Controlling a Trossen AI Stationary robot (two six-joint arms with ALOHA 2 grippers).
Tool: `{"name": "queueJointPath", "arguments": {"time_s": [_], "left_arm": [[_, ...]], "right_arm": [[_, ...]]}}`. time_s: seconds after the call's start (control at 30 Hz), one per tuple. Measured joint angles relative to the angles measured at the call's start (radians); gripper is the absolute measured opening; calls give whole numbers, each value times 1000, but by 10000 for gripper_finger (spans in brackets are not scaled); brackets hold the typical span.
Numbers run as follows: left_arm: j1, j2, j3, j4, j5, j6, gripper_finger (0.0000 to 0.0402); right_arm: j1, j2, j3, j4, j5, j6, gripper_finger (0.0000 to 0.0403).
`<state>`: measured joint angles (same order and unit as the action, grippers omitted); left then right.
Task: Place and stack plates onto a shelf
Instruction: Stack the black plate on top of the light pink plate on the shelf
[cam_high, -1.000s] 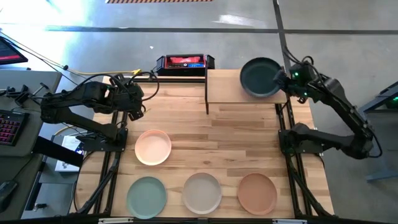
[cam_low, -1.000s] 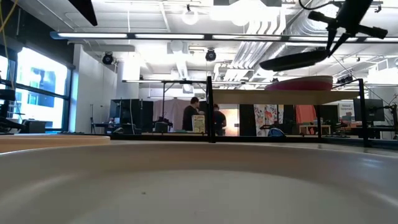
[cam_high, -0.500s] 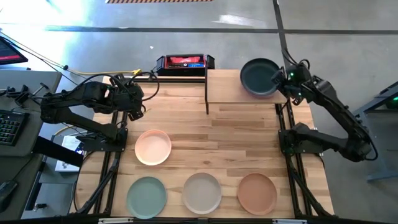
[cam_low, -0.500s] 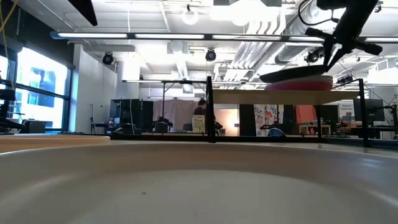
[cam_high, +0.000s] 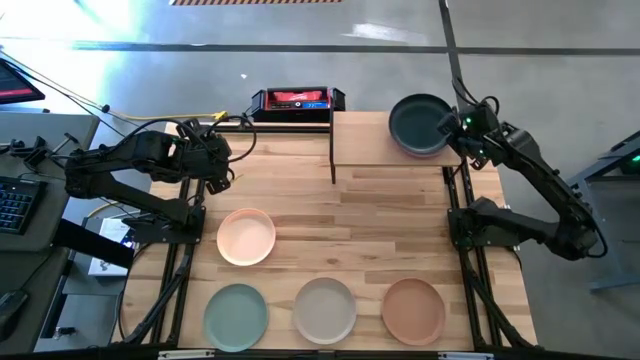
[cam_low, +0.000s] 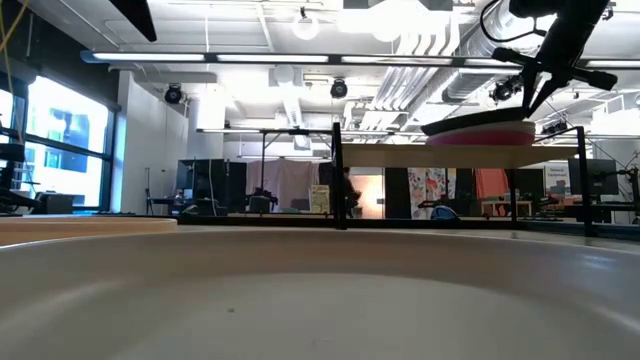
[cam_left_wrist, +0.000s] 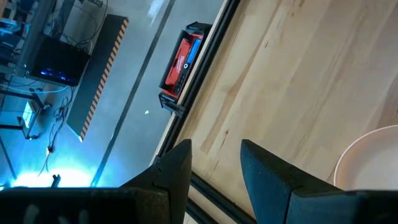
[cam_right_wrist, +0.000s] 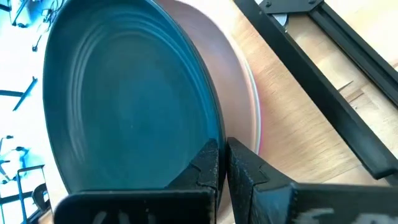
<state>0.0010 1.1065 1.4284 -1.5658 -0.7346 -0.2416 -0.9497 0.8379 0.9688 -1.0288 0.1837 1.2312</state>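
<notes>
Charcoal plate (cam_high: 419, 124) is sitting at upper right of the high view, over the pink plate (cam_right_wrist: 239, 68) on the shelf (cam_high: 362, 150); whether it is fully resting I cannot tell. Right gripper (cam_high: 455, 128) is pinching its right rim, fingers closed, so release comes next. Left gripper (cam_high: 222, 160) is waiting open and empty at upper left. Four plates are lying below: peach (cam_high: 246, 237), sage (cam_high: 236, 316), beige-grey (cam_high: 325, 309), tan (cam_high: 413, 310).

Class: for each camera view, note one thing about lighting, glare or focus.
High view: glare patches on the grey floor beyond the table. Low view: a pale plate fills the foreground, blurred; ceiling lights blow out. Left wrist view: blue glow in one corner. Right wrist view: charcoal plate evenly lit, sharp.
</notes>
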Motion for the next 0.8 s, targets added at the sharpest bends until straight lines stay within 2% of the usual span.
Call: {"name": "queueJointPath", "arguments": {"time_s": [0.13,0.37,0.6,0.8], "left_arm": [[0,0,0,0,36,1,127],[0,0,0,0,38,1,127],[0,0,0,0,37,18,127],[0,0,0,0,35,11,127]], "right_arm": [[0,0,0,-1,-7,-15,1],[0,0,0,-16,-27,-24,1],[-2,0,0,-20,22,-27,1],[-2,0,0,-14,20,-27,1]]}}
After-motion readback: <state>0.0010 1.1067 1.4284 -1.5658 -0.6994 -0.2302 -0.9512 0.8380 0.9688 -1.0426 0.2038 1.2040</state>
